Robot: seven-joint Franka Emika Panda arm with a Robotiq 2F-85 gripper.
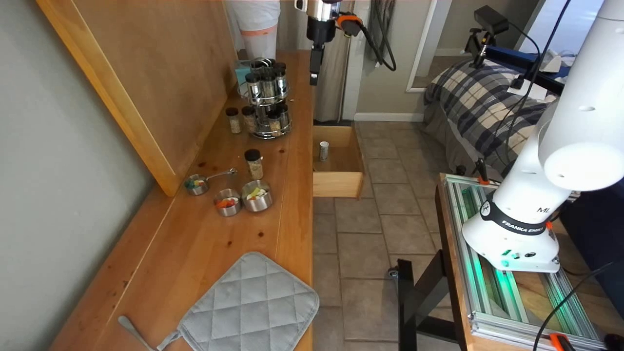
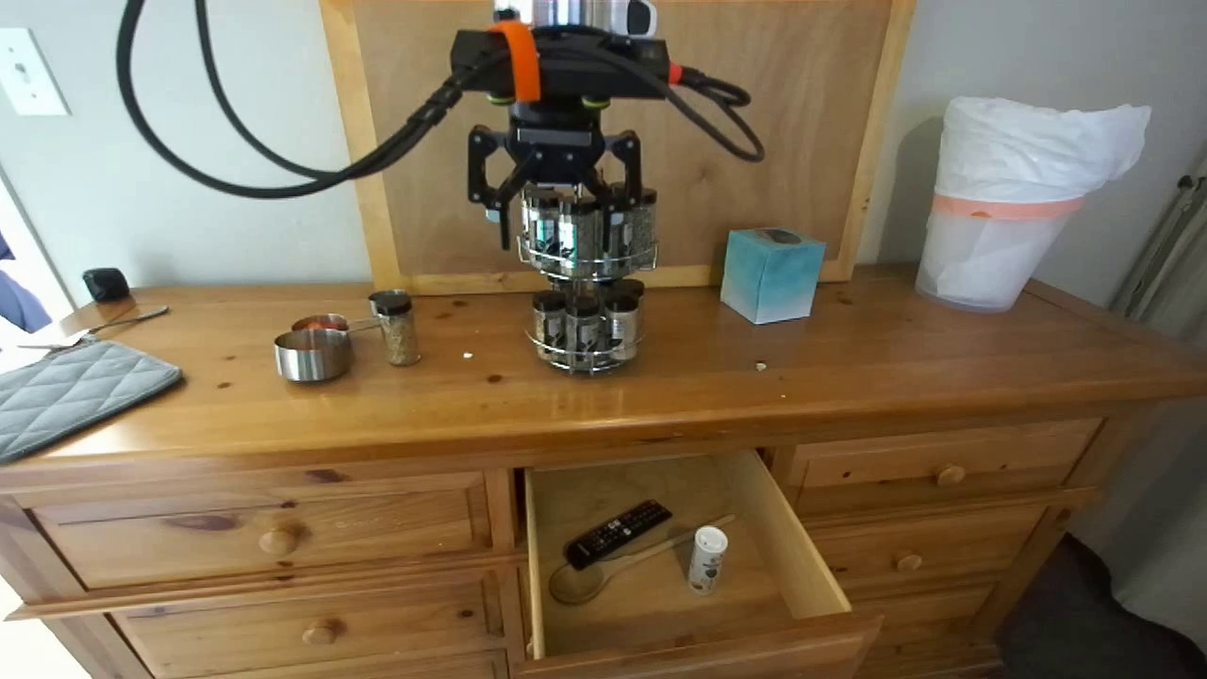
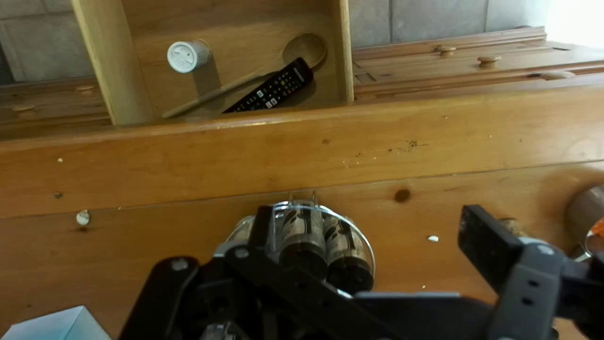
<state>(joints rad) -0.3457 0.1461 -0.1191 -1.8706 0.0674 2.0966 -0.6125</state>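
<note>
Glare [image 3: 576, 23] bleaches the wrist view's upper right corner.

The end effector [image 1: 314, 79] hangs near a two-tiered spice rack [image 1: 267, 102].

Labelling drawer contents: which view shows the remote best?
An exterior view: the remote shows whole in the open drawer. The wrist view has it larger, but the dresser top hides one end. Nowhere else can I make it out.

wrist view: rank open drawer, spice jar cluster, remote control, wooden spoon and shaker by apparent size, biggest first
1. Open drawer
2. Spice jar cluster, partly hidden
3. Remote control and wooden spoon, too close to rank: the spoon is longer but thin-handled
4. Shaker
</note>
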